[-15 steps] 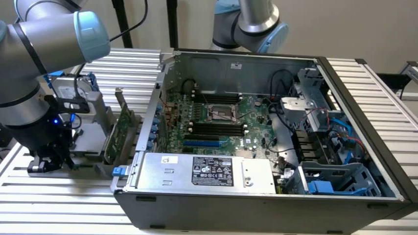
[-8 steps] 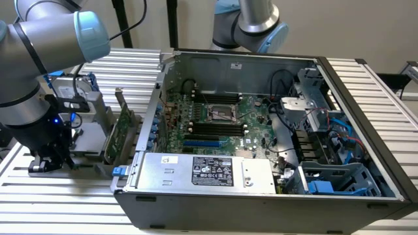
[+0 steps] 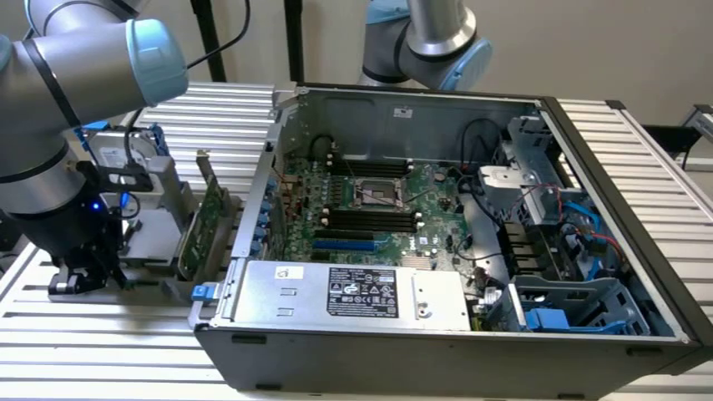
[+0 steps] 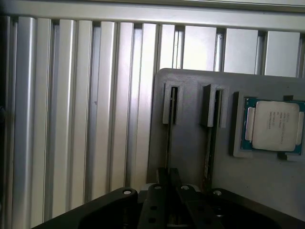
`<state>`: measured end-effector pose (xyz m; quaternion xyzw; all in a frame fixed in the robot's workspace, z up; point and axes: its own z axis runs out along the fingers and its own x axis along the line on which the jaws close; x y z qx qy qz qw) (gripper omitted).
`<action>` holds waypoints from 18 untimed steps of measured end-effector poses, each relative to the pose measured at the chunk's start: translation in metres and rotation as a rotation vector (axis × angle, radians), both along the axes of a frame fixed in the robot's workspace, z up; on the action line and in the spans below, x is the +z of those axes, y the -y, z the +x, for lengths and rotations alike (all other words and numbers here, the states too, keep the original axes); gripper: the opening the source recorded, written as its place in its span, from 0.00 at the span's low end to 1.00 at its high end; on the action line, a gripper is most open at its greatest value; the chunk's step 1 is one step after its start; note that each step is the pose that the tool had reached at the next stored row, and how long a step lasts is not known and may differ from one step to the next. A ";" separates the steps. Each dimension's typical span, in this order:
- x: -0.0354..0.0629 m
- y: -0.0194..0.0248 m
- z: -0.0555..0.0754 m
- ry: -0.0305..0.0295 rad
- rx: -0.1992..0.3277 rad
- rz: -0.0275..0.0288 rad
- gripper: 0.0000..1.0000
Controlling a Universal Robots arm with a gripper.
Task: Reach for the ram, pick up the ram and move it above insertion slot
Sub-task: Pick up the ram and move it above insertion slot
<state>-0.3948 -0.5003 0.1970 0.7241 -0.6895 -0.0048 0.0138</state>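
Pincer low over gray holder on tabletop, grip state can't tell; ram edge-on in holder slot, long axis running straight twd pincer.

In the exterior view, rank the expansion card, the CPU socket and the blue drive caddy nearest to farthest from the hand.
1. Expansion card, upright outside the case, toward the hand.
2. CPU socket, mid-motherboard.
3. Blue drive caddy, case corner, exterior view's right.

At the exterior view's left an upright card stands between holder and case (a tight gap). The case lies open on top; cables crowd that view's right.
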 end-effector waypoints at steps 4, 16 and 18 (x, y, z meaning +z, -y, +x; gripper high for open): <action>0.0056 0.0000 0.000 -0.0002 0.000 -0.0003 0.13; 0.0515 0.0000 0.000 0.0000 0.005 -0.0003 0.13; 0.0605 0.0000 0.000 -0.0002 0.006 -0.0003 0.13</action>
